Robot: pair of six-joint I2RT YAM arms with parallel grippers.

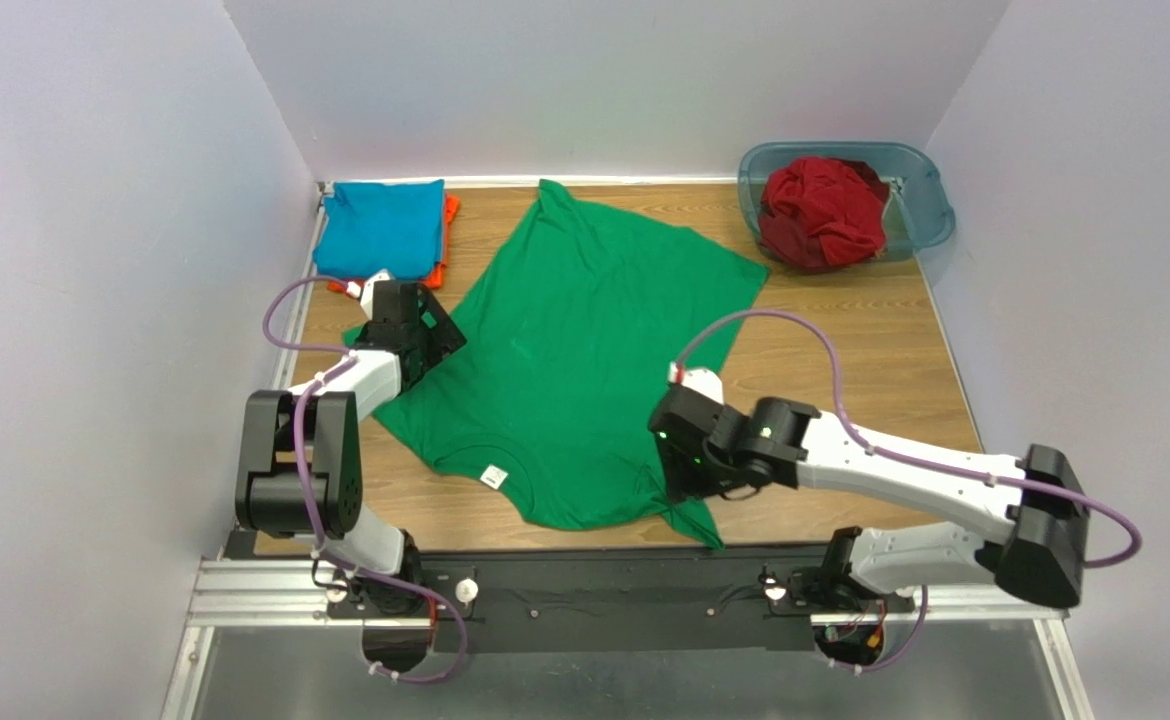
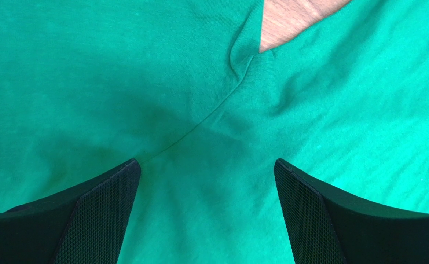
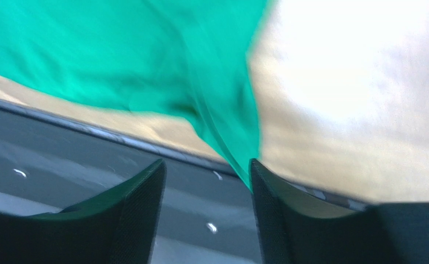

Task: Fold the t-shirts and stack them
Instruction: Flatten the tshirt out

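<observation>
Found bright green cotton t-shirt (image 1: 591, 345) spread flat mid wooden bench (image 1: 877, 345).
From above, saw left claw (image 1: 435, 336) on its left sleeve, right claw (image 1: 684, 488) at near sleeve. Left wrist: hung released above green cloth. Right wrist: gaped too, blurred sleeve beside one finger.
</observation>
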